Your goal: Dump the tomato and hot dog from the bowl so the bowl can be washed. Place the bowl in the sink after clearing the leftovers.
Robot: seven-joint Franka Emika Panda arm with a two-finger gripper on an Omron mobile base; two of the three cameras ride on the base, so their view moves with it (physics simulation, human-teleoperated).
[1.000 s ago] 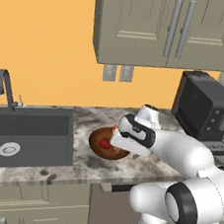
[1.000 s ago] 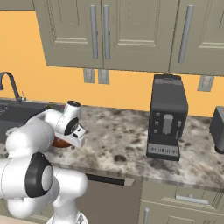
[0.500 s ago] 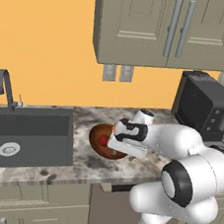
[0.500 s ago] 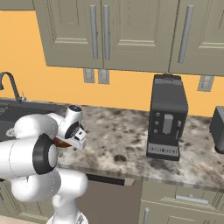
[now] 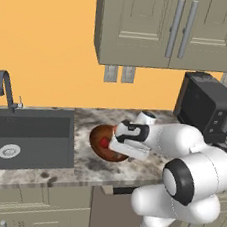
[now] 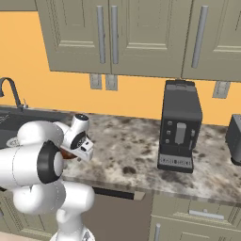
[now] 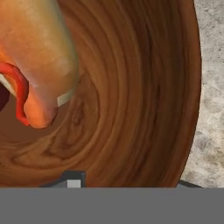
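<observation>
The bowl (image 5: 106,143) sits on the worktop (image 5: 94,166) just right of the sink (image 5: 29,135), w/ the tomato (image 5: 104,143) and hot dog (image 7: 37,65) inside. The gripper (image 5: 116,142) is down at the bowl's right rim; fingertips (image 7: 73,180) barely show, so can't tell if it's clamped or loose. Judging by that, the step in hand is getting hold of the hot dog. Best done w/ one finger on each side, squarely on the hot dog, clear of the wall. Room-wise: sink lies open to the left, coffee machine (image 5: 209,109) well right, front edge of worktop near.
</observation>
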